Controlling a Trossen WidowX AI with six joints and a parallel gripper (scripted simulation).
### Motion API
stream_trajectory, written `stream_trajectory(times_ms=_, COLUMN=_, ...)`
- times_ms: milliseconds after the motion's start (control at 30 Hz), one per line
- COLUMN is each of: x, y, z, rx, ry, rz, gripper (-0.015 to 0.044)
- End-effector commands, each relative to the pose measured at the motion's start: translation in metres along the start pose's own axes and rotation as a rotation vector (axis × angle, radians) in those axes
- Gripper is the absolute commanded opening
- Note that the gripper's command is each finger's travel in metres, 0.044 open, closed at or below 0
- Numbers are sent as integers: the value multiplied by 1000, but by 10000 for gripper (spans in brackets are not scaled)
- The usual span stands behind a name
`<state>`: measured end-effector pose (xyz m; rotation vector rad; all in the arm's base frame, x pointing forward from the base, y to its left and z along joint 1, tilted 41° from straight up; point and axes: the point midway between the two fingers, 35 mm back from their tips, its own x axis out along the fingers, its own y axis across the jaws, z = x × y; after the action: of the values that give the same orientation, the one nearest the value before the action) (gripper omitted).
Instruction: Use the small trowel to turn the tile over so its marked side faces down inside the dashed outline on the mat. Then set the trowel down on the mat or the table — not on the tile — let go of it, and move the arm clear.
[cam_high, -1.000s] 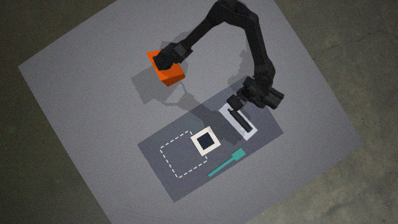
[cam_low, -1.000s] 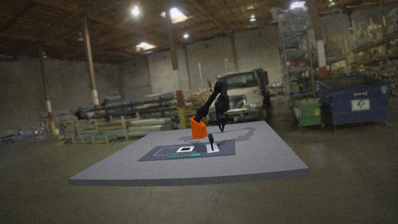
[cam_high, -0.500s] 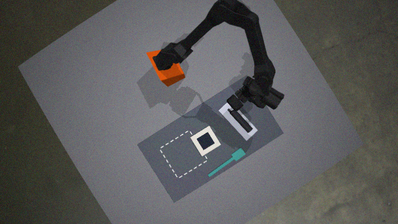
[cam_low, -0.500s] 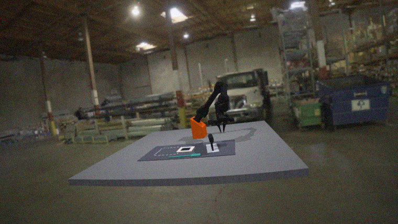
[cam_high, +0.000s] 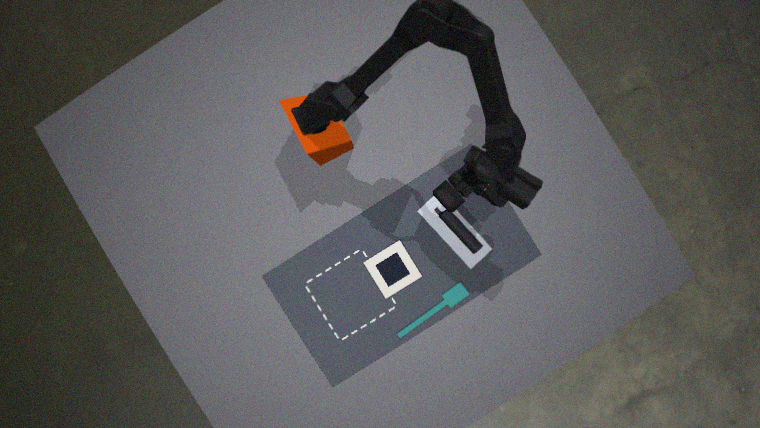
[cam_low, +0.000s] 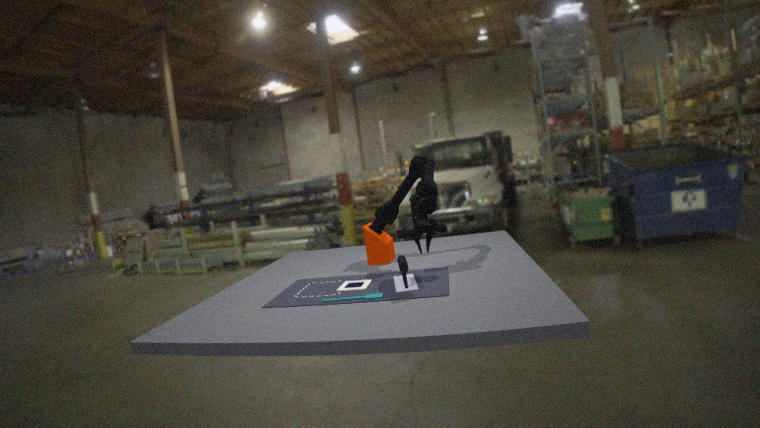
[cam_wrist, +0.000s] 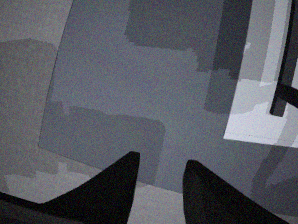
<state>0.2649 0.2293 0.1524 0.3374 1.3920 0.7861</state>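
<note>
One smooth, matte, blue-grey rectangular mat (cam_high: 335, 366) (cam_low: 281, 301) (cam_wrist: 100, 85) is laid on a grey table (cam_high: 132, 159) (cam_low: 212, 329) (cam_wrist: 25, 90); one square tile (cam_high: 392, 269) (cam_low: 354, 284), cream-bordered around one dark square, is seen marked face up at the centre of the top frame, its left part lapping the right edge of one dashed outline (cam_high: 322, 312) (cam_low: 319, 296); one trowel (cam_high: 457, 231) (cam_low: 403, 273) (cam_wrist: 250, 115), with a flat pale rectangular blade and a rounded black handle, is placed right of the tile; one flat teal tool (cam_high: 425, 319) (cam_low: 353, 297), thin-stemmed and square-ended, is laid below them; one black arm (cam_high: 481, 58) (cam_low: 404, 188) is carried by one angular orange base (cam_high: 329, 146) (cam_low: 378, 252); the two tapered fingers of the gripper (cam_high: 481, 183) (cam_low: 423, 252) (cam_wrist: 163, 157) are narrowly parted, with nothing held.
</note>
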Motion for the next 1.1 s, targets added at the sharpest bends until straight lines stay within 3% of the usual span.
stream_trajectory(times_ms=0, x=0, y=0, z=0, rx=0, ry=0, rz=0, gripper=100)
stream_trajectory(times_ms=100, x=0, y=0, z=0, rx=0, ry=0, rz=0, gripper=100)
stream_trajectory(times_ms=233, x=0, y=0, z=0, rx=0, ry=0, rz=0, gripper=0)
stream_trajectory(times_ms=633, x=0, y=0, z=0, rx=0, ry=0, rz=0, gripper=0)
stream_trajectory(times_ms=967, x=-6, y=-19, z=24, rx=20, ry=-1, rz=-6, gripper=258)
stream_trajectory(times_ms=1067, x=-17, y=-51, z=54, rx=38, ry=-4, rz=-8, gripper=270)
